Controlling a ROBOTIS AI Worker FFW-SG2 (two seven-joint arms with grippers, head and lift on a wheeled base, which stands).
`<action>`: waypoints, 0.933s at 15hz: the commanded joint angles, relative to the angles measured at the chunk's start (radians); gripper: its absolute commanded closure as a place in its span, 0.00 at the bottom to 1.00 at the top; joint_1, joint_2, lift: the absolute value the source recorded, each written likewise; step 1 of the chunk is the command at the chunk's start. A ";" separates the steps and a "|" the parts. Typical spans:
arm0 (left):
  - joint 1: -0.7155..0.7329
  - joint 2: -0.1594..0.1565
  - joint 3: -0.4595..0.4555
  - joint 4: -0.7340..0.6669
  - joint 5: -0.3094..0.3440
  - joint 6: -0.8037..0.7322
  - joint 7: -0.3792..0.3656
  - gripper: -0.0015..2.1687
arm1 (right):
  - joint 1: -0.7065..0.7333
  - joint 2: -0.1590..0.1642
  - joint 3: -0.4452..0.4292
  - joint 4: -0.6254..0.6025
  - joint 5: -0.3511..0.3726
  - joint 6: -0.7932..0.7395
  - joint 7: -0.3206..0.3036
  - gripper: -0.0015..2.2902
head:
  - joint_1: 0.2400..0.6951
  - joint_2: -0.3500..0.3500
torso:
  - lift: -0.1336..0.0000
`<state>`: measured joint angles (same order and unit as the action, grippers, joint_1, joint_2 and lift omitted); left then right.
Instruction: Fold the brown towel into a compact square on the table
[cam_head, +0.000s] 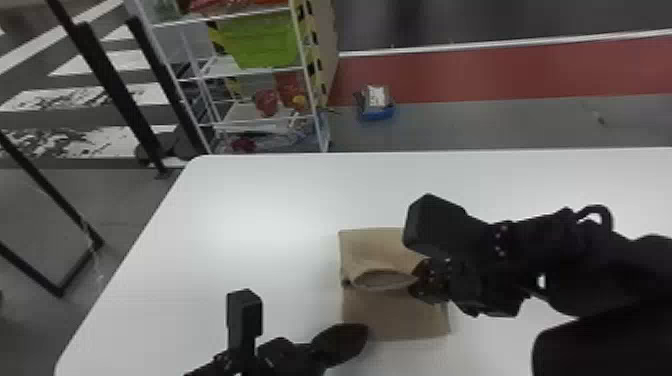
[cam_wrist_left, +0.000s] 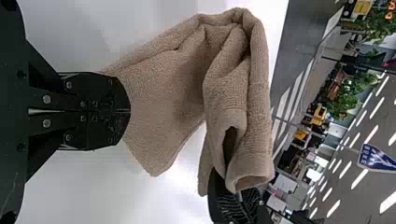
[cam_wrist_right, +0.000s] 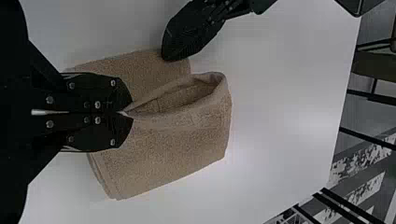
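Your right gripper (cam_head: 419, 284) is closed on the brown towel (cam_head: 395, 312) in the head view, pinching the raised fold at its right side. The towel lies on the bench (cam_head: 250, 225), already folded to a small block. Your right arm (cam_head: 530, 255) comes in from the right edge; your left arm (cam_head: 285, 355) comes in low, its gripper (cam_head: 361, 332) at the towel's near left corner.

From the left wrist, you see that gripper's fingers together over the cloth's edge; you can't tell whether any cloth is caught between them. The pile looks thick, soft and floppy, probably light, so expect it to sag into loops rather than hold a crease.

On the right wrist, the pinched lip bows open beside the fingertips. Taking all layers near a corner should keep them from sliding apart.
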<state>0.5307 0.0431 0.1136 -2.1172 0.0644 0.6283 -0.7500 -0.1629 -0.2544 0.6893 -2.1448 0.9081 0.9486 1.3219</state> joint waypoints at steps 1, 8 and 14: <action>0.000 0.000 0.001 -0.001 0.000 0.000 0.001 0.89 | 0.013 -0.014 0.016 -0.001 -0.002 0.002 0.011 0.72 | 1.00 0.81 | 0.07; 0.000 0.000 0.000 -0.004 0.000 0.000 0.004 0.89 | 0.002 -0.020 0.042 0.074 -0.012 -0.013 0.045 0.72 | 1.00 0.82 | 0.07; 0.000 0.000 0.005 -0.001 0.000 0.000 0.001 0.89 | -0.020 0.024 0.069 0.177 0.006 -0.056 0.013 0.72 | 1.00 0.83 | 0.07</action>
<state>0.5307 0.0429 0.1148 -2.1197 0.0644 0.6267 -0.7474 -0.1771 -0.2393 0.7577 -1.9775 0.9079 0.8970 1.3464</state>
